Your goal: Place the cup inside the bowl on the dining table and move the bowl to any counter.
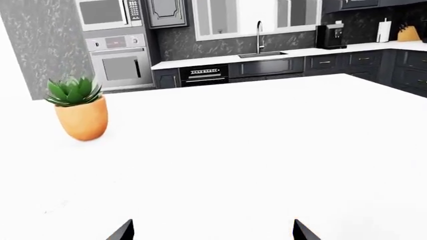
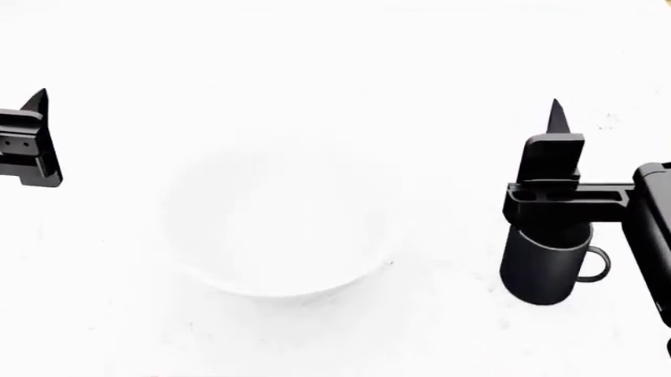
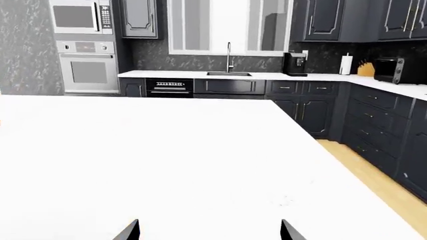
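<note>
In the head view the white bowl (image 2: pixel 275 224) sits on the dining table (image 2: pixel 419 63), in the middle. The black cup (image 2: pixel 540 263) stands upright to its right, handle pointing right. My right gripper (image 2: pixel 555 149) hangs over the cup's far side and hides its rim. The right wrist view shows this gripper (image 3: pixel 210 227) open, with only bare tabletop between the fingertips. My left gripper (image 2: pixel 31 133) is at the bowl's left, well apart from it. It is open (image 1: pixel 213 227) with nothing in it. Neither wrist view shows the cup or the bowl.
A potted green plant in an orange pot (image 1: pixel 83 117) stands on the table ahead of the left gripper. Beyond the table's far edge runs the counter (image 3: pixel 267 76) with sink and faucet (image 3: pixel 229 56), ovens (image 1: pixel 120 62) at its left, and dark cabinets (image 3: pixel 373 125) along the right.
</note>
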You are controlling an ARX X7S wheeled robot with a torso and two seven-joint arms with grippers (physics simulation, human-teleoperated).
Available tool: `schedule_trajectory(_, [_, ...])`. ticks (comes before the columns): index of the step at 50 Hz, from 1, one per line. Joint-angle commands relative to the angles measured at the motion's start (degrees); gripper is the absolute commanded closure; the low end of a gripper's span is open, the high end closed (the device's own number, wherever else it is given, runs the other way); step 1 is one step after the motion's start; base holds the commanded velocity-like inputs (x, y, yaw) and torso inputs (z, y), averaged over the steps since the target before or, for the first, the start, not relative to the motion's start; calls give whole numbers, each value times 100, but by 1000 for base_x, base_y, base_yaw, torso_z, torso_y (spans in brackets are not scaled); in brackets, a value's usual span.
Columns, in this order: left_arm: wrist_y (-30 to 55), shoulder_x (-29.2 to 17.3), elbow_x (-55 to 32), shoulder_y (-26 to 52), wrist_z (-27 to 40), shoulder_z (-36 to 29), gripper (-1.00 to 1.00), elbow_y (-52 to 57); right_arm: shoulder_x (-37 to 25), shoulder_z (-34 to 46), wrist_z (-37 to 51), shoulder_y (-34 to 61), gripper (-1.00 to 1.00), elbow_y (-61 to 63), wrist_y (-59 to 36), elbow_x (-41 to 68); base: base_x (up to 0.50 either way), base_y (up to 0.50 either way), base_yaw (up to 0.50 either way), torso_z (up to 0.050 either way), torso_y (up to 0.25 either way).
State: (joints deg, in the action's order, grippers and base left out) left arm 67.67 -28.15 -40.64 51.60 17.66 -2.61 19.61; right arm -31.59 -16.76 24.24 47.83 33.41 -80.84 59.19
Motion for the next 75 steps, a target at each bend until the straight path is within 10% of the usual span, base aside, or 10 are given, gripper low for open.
schedule_trajectory(1, [10, 97, 12, -27, 119, -79, -100, 41, -52, 2, 47, -54, -100, -5, 40, 63, 414, 129, 0, 0, 0])
schedule_trajectory(39, [-35, -16, -97, -160, 83, -67, -100, 24, -173, -36, 238, -437, -100, -6, 88, 425, 100, 13, 0, 0, 0])
schedule_trajectory(53, [-111, -24, -98, -266, 95, -74, -100, 13, -157, -970, 1462, -1252, -100, 394, -726, 2073, 0, 0, 0, 0, 0])
schedule_trajectory(75, [-107, -149, -216, -370, 83, 60, -100, 88, -575, -318, 1044, -1795, -100, 139, -138, 1350, 0, 0, 0, 0, 0])
